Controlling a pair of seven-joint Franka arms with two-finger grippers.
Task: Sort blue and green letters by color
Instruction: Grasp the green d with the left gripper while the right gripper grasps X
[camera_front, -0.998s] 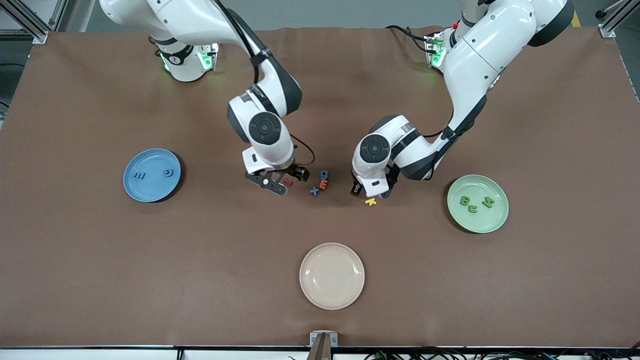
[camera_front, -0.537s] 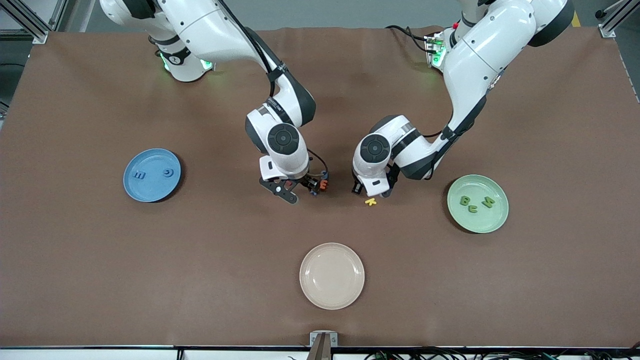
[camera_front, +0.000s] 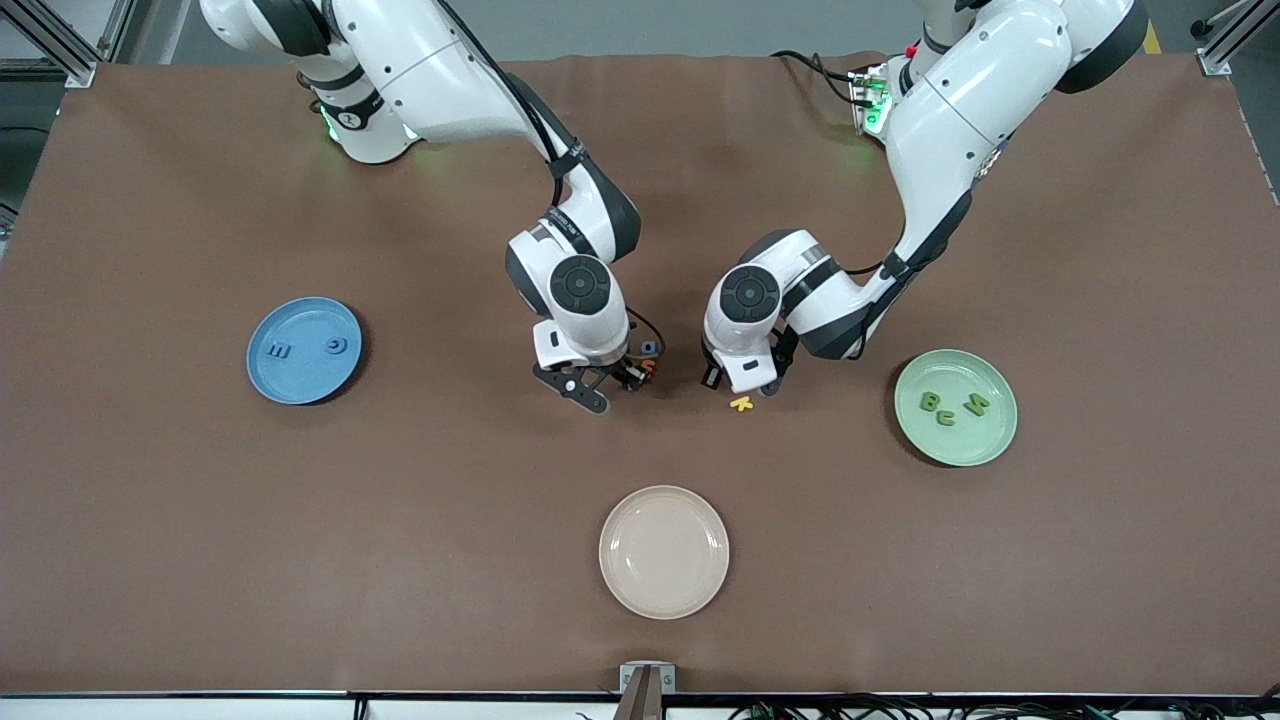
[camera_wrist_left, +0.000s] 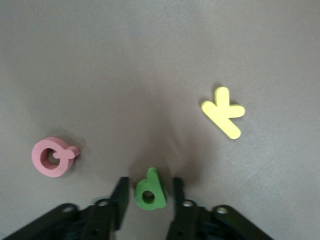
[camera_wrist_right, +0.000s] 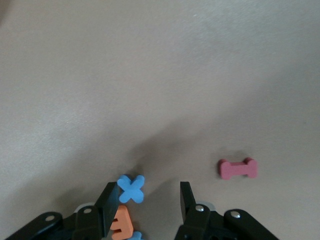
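My left gripper (camera_wrist_left: 149, 184) is open, its fingers on either side of a green letter d (camera_wrist_left: 150, 190) lying flat on the table. In the front view it (camera_front: 742, 384) hides that letter. My right gripper (camera_wrist_right: 148, 200) is open low over a blue X (camera_wrist_right: 131, 189), which lies by one finger; an orange E (camera_wrist_right: 120, 226) and another blue letter (camera_wrist_right: 134, 236) lie under that finger. In the front view the right gripper (camera_front: 608, 385) covers the X, and a blue letter (camera_front: 648, 348) shows beside it. Two blue letters (camera_front: 281, 351) lie in the blue plate (camera_front: 300, 385). Three green letters (camera_front: 940, 407) lie in the green plate (camera_front: 955, 445).
A yellow K (camera_front: 741, 404) lies just nearer to the front camera than the left gripper, also in the left wrist view (camera_wrist_left: 224, 112). A pink Q (camera_wrist_left: 52, 157) and a red I (camera_wrist_right: 238, 168) lie close by. An empty beige plate (camera_front: 664, 551) sits near the front edge.
My right gripper has moved toward the left arm's end and now covers the blue X and the red letter. The left gripper has barely moved.
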